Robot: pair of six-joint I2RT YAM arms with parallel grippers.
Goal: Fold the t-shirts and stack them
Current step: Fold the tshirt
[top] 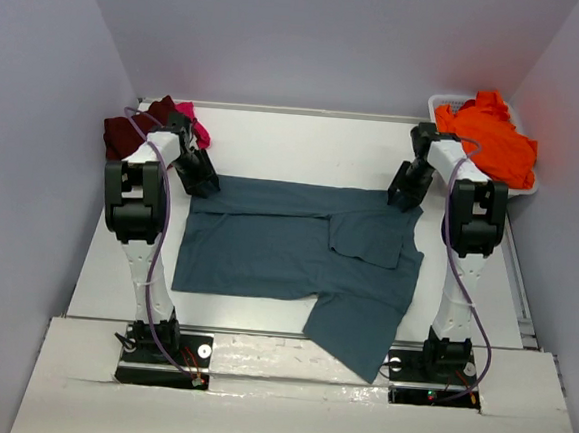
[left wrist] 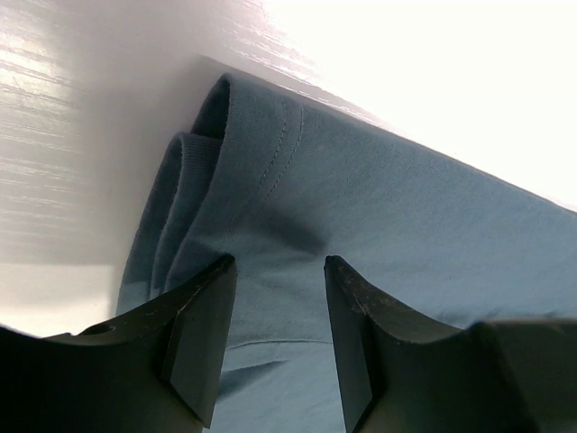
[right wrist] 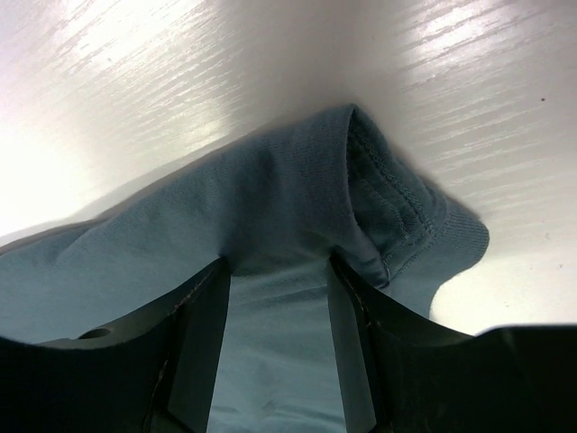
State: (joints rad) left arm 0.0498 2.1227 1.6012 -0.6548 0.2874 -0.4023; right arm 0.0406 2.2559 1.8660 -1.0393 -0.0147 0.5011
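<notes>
1. The slate teal-blue t-shirt (top: 268,240) lies spread over the middle of the white table (top: 306,138), mostly flat. A small flap is folded in on its right half, and a long piece trails toward the near edge, ending close to the right arm's base.
2. The left gripper (top: 200,177) is down at the shirt's far left corner. Up close, its black fingers (left wrist: 203,334) stand part-way apart on the cloth, with a creased patch of teal between them and a rolled, stitched edge just beyond the tips.
3. The right gripper (top: 404,197) is down at the far right corner. Its fingers (right wrist: 194,343) are also part-way apart, and a hump of teal cloth fills the gap, with a hemmed fold just past them.
4. For both grippers I cannot tell whether the cloth is actually pinched or only straddled.
5. The dark maroon t-shirt (top: 125,135) and the bright pink t-shirt (top: 194,124) sit bunched together in the far left corner, behind the left arm.
6. The vivid orange t-shirt (top: 486,137) is heaped in the white tub (top: 439,100) at the far right, spilling over its rim.
</notes>
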